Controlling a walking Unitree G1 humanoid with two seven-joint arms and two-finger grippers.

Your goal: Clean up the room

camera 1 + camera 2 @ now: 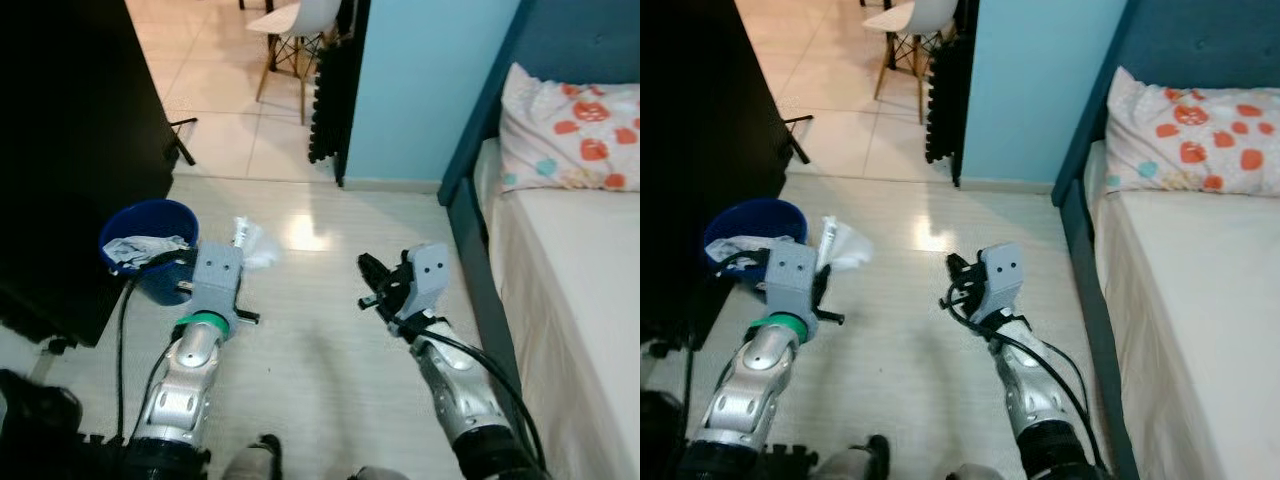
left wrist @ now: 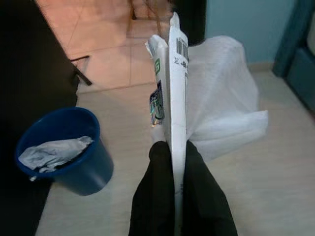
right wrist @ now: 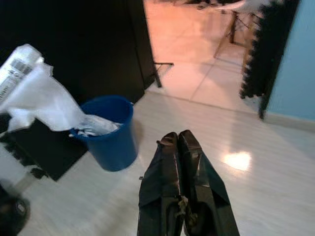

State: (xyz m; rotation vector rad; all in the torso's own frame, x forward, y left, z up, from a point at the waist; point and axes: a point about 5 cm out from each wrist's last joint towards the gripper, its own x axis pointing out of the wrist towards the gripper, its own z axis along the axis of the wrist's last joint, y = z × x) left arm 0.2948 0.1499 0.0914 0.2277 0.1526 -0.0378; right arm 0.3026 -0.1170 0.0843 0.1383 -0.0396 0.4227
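At the far left we see a black cabinet (image 1: 70,150), and at its foot a blue bucket (image 1: 150,245) stands on the pale floor (image 1: 310,350), with crumpled white paper (image 2: 51,152) lying inside it. Just beside the bucket, toward the middle of the room, our left gripper (image 2: 171,147) is clenched on a flat white wrapper (image 2: 173,83) printed with a barcode and a small green mark; the black fingers (image 2: 152,191) press it from both sides, and it stands upright, edge-on to the wrist camera. A loose white plastic bag (image 2: 221,108) billows out from behind the wrapper on the side away from the bucket. From the head views we see the held bundle above the floor, near the bucket's rim but not over its opening.

Further right, our right gripper (image 3: 178,142) hovers over bare floor in the middle of the room, its two black fingers pressed together and empty. Beyond it a light blue wall (image 1: 430,90) ends at a doorway, where a white chair (image 1: 295,20) with wooden legs stands on tiled floor. At the far right a bed (image 1: 580,300) with a dark blue frame carries a pillow (image 1: 570,125) patterned with red and teal hearts.
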